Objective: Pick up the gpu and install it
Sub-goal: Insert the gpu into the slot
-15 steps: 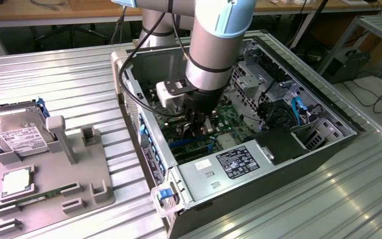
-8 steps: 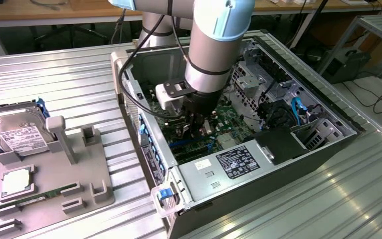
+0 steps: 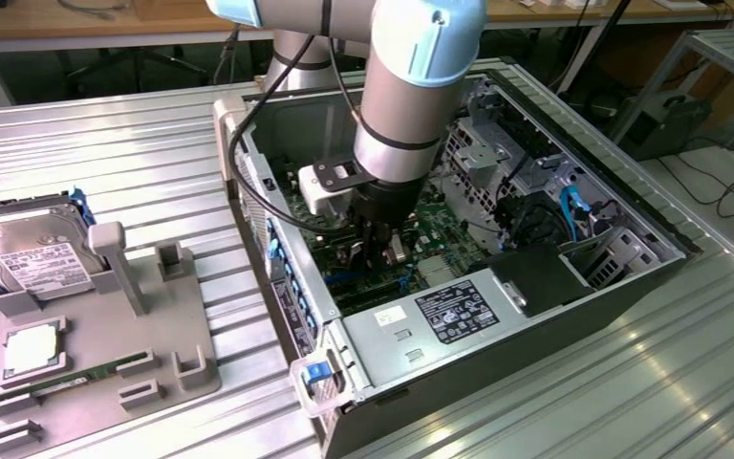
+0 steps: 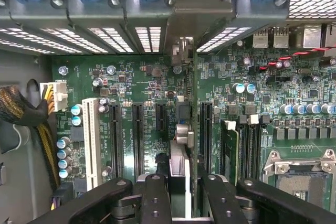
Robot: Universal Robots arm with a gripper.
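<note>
Jaws clamped on gpu (image 4: pixel 193 129); card edge-on, upright over motherboard (image 4: pixel 142 82)

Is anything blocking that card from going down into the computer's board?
Nothing visible does. The tool holds the gpu edge-on just above the motherboard; the black slots beside it stand empty, and the memory stick sits off to one side.

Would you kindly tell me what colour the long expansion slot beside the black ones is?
White; the expansion slot shows best in the wrist view.
</note>
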